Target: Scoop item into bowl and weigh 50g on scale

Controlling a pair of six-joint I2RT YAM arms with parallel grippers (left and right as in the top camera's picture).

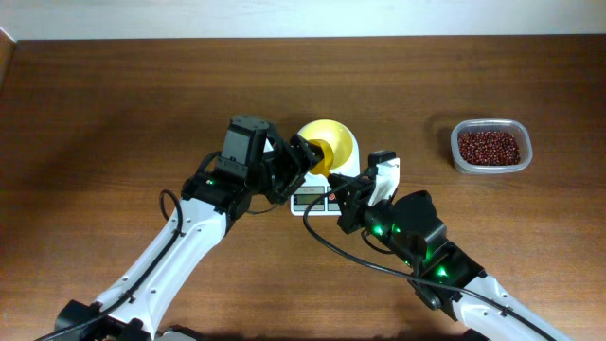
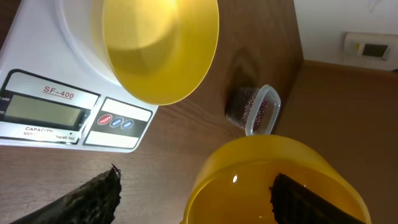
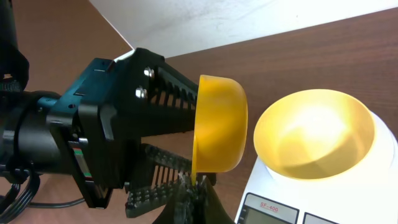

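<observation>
Bowl, pale yellow, smooth-walled, on scale

Overhead straight down, far; both wrist views close, sharing bowl and scale

Pale yellow bowl; white scale, red and blue buttons; dark red-brown beans.
</observation>
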